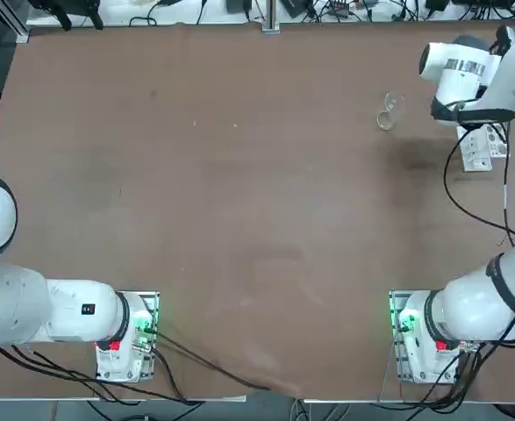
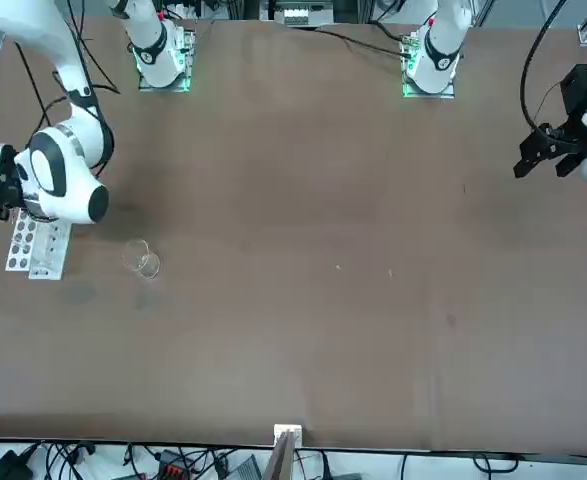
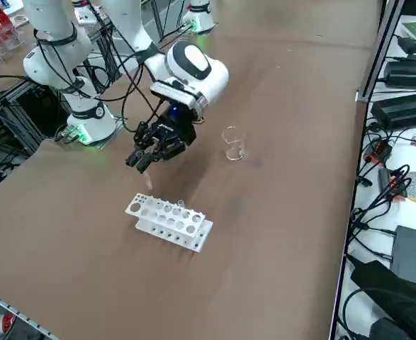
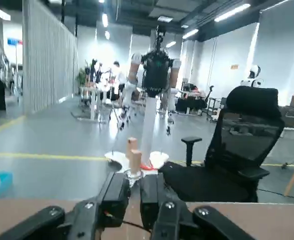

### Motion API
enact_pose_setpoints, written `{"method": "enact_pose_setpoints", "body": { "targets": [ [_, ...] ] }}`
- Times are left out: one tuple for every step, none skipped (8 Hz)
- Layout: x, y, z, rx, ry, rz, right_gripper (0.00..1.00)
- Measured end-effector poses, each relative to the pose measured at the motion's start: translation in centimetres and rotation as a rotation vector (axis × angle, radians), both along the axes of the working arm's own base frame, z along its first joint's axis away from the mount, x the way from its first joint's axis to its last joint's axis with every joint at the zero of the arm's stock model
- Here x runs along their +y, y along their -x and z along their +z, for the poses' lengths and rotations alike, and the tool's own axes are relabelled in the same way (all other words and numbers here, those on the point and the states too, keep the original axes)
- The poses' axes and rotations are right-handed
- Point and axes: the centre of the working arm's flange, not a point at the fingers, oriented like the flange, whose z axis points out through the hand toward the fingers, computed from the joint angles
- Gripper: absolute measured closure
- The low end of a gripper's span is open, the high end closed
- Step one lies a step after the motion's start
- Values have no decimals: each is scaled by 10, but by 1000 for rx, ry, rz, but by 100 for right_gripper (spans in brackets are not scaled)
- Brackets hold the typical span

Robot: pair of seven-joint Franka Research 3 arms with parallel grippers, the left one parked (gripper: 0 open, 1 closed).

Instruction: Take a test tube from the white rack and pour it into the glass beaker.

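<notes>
The white rack (image 3: pixel 169 219) lies on the brown table near its right edge, also seen from above as the white rack (image 1: pixel 477 147) and from the front as the white rack (image 2: pixel 35 245). My right gripper (image 3: pixel 142 160) hovers just above the rack's far end, pointing sideways. In the wrist view the right gripper (image 4: pixel 135 194) is shut on the test tube (image 4: pixel 135 161), a thin clear tube held between the fingers. Its lower end, the test tube (image 3: pixel 149 181), hangs faintly below the fingers. The glass beaker (image 3: pixel 232 144) stands upright a short way beyond the rack, apart from the gripper.
Cables, power supplies and boxes (image 3: pixel 406 106) line the floor past the table's right edge. The green-lit arm bases (image 1: pixel 411 329) sit at the near edge. A black office chair (image 4: pixel 242 145) and people stand in the room beyond.
</notes>
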Motion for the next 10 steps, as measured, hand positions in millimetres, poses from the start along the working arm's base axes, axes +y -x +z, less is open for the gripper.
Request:
{"method": "enact_pose_setpoints", "body": {
  "targets": [
    [-4, 4, -8, -39, 27, 0, 81],
    [-5, 7, -18, -64, 44, -1, 81],
    [-5, 9, -26, -72, 55, -3, 81],
    [-4, 9, -30, -76, 61, -3, 81],
    [-4, 10, -32, -75, 62, -2, 81],
    [-3, 10, -34, -72, 61, -1, 81],
    [-3, 11, -38, -65, 61, 0, 81],
    [-2, 13, -43, -55, 60, 1, 81],
    [-1, 16, -48, -44, 59, 2, 81],
    [0, 19, -53, -35, 57, 5, 81]
  ]
}}
